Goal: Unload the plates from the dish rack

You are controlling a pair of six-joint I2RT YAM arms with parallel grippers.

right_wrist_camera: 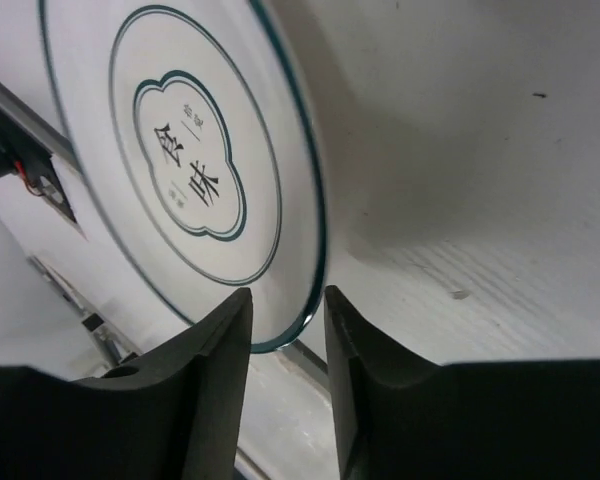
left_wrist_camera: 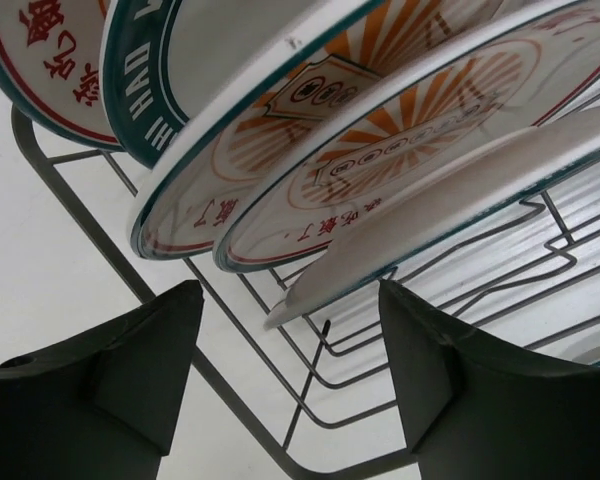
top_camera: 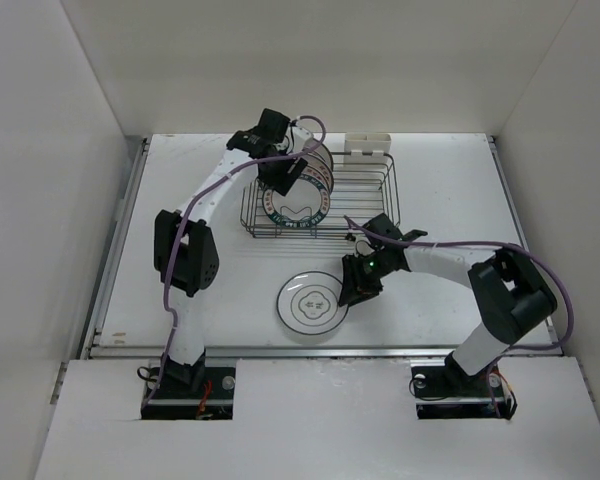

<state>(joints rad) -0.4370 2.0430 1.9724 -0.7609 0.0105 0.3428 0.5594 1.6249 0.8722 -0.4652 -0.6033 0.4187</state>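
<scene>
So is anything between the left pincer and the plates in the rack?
Nothing visible. The open left pincer faces the plates' edges directly; only the dish rack's own wire runs beneath.

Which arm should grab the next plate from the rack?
Left. The left gripper hangs open right at the plates standing in the dish rack. The right gripper is down at the unloaded plate on the table, away from the rack.

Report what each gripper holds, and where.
Nothing: the left gripper stands open by the racked plates; the right gripper, jaws parted, straddles the rim of the flat plate unclamped.
</scene>
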